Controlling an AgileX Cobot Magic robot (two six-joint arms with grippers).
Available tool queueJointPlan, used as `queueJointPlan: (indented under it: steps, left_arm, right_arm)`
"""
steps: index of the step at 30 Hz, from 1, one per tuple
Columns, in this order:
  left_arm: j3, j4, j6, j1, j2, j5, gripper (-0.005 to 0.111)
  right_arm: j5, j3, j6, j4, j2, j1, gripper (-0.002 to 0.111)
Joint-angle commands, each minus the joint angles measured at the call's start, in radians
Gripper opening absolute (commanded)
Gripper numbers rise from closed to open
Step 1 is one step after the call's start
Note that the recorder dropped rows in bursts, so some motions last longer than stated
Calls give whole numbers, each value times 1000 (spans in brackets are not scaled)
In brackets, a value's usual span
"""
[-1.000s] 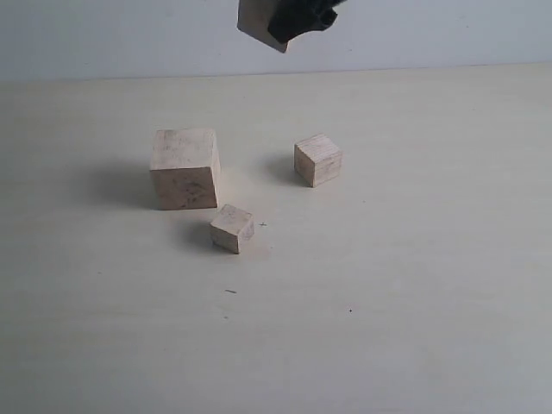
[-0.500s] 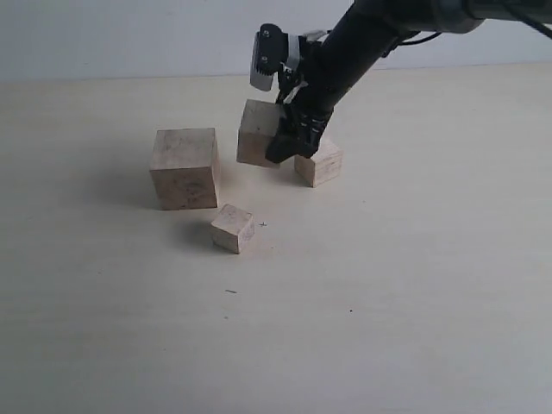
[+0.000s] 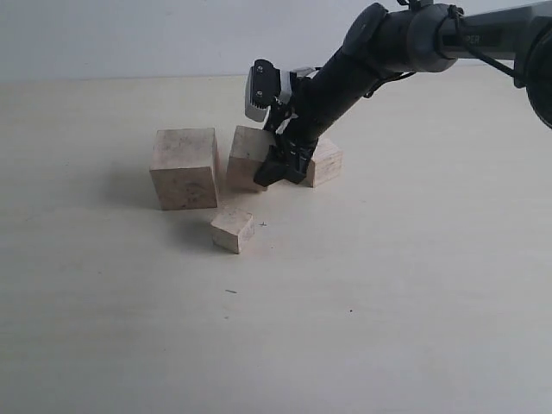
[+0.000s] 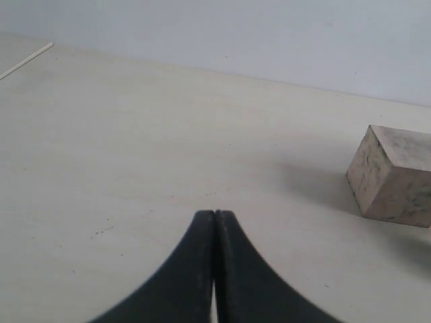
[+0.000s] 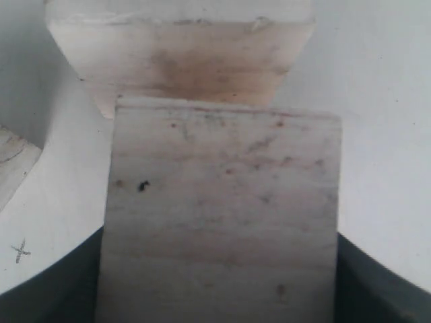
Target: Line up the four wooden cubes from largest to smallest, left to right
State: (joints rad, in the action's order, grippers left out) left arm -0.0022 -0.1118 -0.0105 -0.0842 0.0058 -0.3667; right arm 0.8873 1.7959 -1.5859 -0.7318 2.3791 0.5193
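The right jaws pinch two opposite faces of the second-largest cube, low by the tabletop and just right of the largest cube. I cannot tell whether it has touched down. The left jaws are closed on nothing. It looks like light, rigid, dry wood, best gripped on its flat faces. It has no long axis, and it sits roughly square with its neighbour.
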Motion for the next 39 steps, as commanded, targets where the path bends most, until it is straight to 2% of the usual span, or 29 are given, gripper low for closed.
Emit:
queueJointPlan:
  steps: [1,2,4,6,21,32,36,39]
  left_arm:
    - [2,4,3,7,-6,11,0]
    - [2,4,3,7,-6,11,0]
    - [2,4,3,7,-6,11,0]
    - [2,4,11,7,-6,8,0]
    - [2,4,11,7,-6,8,0]
    - [2,4,11,7,-6,8,0]
    - [2,4,11,7,-6,8,0]
    - [2,4,11,7,-6,8,0]
  right_arm:
    - [-7,7,-10,-17,0,-6,29]
    - [-7,7,-10,-28,0,-6,43]
    - [-7,7,-10,-59,0,-6,60]
    - [-3,7,-10,-80,0,-6,66]
    - [42,7,0,-80,-4,-6,66]
    - [41,7,24,-81,-132,-6,66]
    - [29,7,158,-48,-188,-6,66]
    - [27,7,290,65,-211,-6,66]
